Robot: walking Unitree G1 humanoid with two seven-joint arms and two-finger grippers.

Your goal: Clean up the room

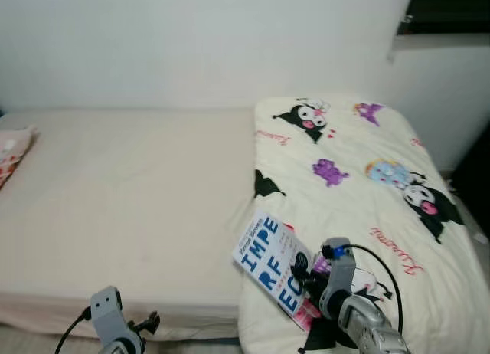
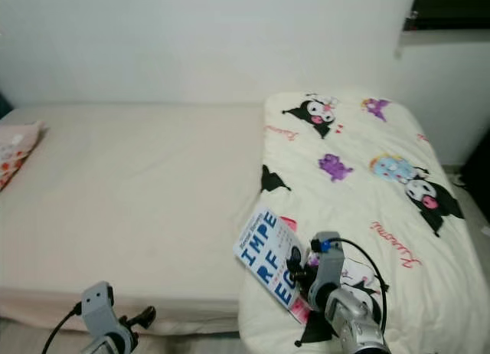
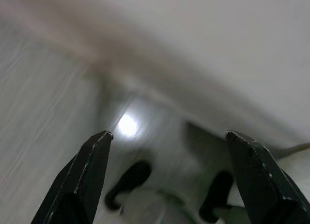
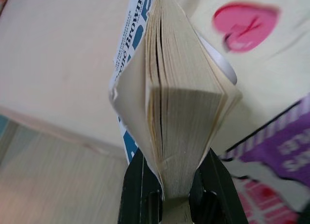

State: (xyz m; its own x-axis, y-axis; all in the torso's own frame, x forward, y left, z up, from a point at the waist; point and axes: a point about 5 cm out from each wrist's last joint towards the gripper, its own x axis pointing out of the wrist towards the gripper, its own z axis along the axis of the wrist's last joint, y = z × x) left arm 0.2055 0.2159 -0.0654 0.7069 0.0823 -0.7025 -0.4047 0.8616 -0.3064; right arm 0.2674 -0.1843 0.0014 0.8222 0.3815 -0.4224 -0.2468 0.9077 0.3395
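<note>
I have the paperback book, white cover with big blue letters, pinched in my right gripper. In the right wrist view the two black fingers close on the bottom edge of the page block, one on each side, and the pages fan out loosely above them. From the head camera the book sits low over the front edge of the bed, at the seam where the cartoon-print comforter meets the bare beige mattress. I cannot tell whether it is lifted clear or touching the fabric.

My left gripper hangs low near the floor in front of the bed, its fingers spread wide with nothing between them. A patterned pillow lies at the far left end of the mattress, well apart from everything else.

My worry is the grip. I am holding only a narrow strip of the edge, and the pages are splaying, so I judge that a quick swing or a turn of the wrist could let the block slide out or the cover peel back and bend. The book overhangs the fingers a good deal, so its weight will lever against the hold. If I carry it low it may also drag on the comforter and be pulled askew.
</note>
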